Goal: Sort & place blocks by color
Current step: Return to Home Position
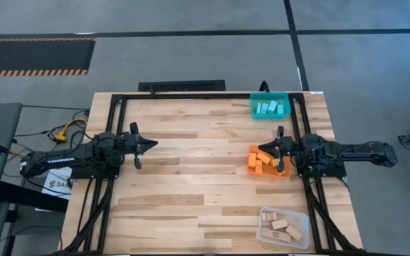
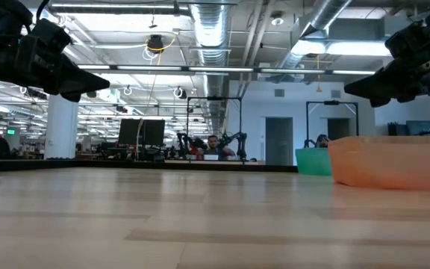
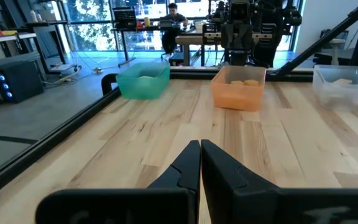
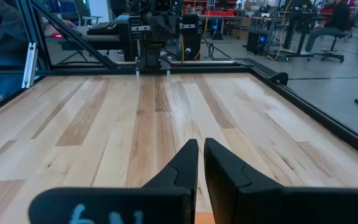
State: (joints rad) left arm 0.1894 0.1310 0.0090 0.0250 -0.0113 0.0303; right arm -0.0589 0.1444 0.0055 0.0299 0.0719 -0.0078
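Left tool (image 3: 200, 145) sits pinched together and right tool (image 4: 200, 144) slightly open, clear only in wrist views.

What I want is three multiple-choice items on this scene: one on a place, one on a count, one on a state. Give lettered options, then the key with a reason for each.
1. The right gripper hangs over:
A. a plate
B. a cup
C. the orange bin

2. How many bins are there?
A. three
B. two
C. five

3. The left gripper is:
A. wide open
B. shut and empty
C. shut on a block

Key:
1 C: in the high view the gripper overlaps that bin.
2 A: the teal bin, the orange bin and the clear bin are all there is.
3 B: in the left wrist view its fingers meet with nothing between them.
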